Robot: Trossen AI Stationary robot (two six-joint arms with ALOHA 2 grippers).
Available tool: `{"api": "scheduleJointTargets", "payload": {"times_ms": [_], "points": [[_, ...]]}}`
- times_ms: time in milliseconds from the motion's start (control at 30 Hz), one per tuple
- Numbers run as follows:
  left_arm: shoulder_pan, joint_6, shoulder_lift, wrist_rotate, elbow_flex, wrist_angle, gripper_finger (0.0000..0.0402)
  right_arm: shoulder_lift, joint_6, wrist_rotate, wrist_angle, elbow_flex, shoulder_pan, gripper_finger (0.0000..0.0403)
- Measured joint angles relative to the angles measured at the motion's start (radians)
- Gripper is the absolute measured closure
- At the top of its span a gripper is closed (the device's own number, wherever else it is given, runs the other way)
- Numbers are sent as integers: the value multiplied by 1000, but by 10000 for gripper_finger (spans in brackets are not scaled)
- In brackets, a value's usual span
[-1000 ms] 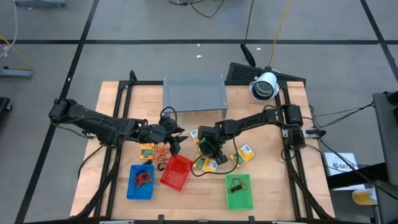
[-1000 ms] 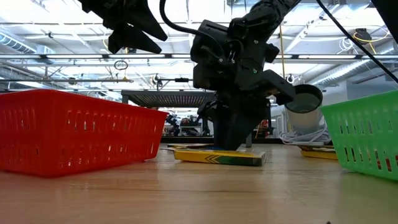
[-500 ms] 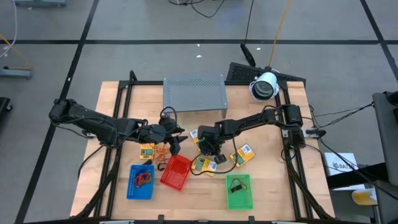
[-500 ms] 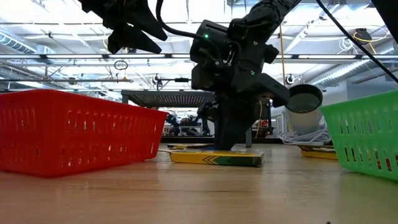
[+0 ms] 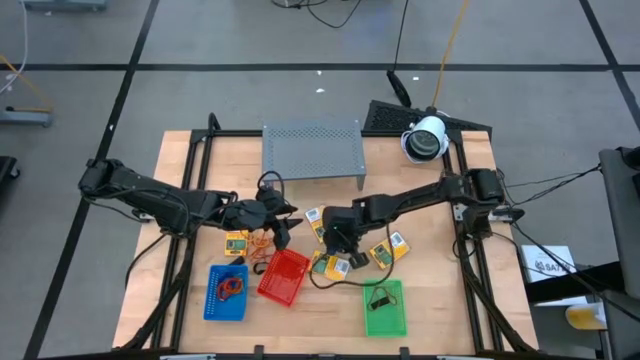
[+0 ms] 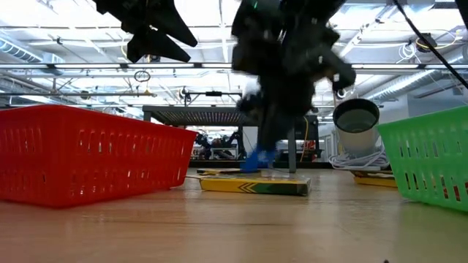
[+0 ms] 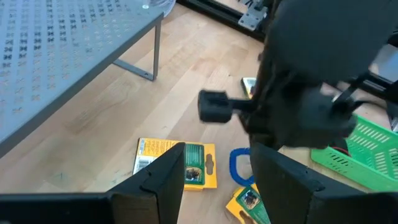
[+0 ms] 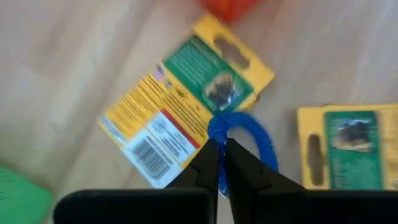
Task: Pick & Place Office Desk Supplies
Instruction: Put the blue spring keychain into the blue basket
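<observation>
Two tools are mine at this wooden desk (image 5: 190, 150). My right tool (image 8: 219, 163) is clenched on a thin blue rubber-band loop (image 8: 245, 134), pinching it just above a flat yellow-orange rectangular packet with green print (image 8: 186, 102) near the desk's middle, at about three o'clock from the red mesh tray (image 5: 283, 276). A second such packet (image 8: 345, 154) lies just beside the first. My left tool (image 5: 278, 222) hangs with its fingers (image 7: 158, 180) parted, empty, at about twelve o'clock from the red tray and six o'clock from the grey perforated metal rack (image 5: 311, 150).
</observation>
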Motion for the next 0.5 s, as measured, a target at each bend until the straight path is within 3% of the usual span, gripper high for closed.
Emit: {"api": "scheduleJointTargets", "payload": {"times_ms": [500], "points": [[0, 147, 0, 112, 0, 92, 213, -206, 65, -2, 162, 0, 80, 399]]}}
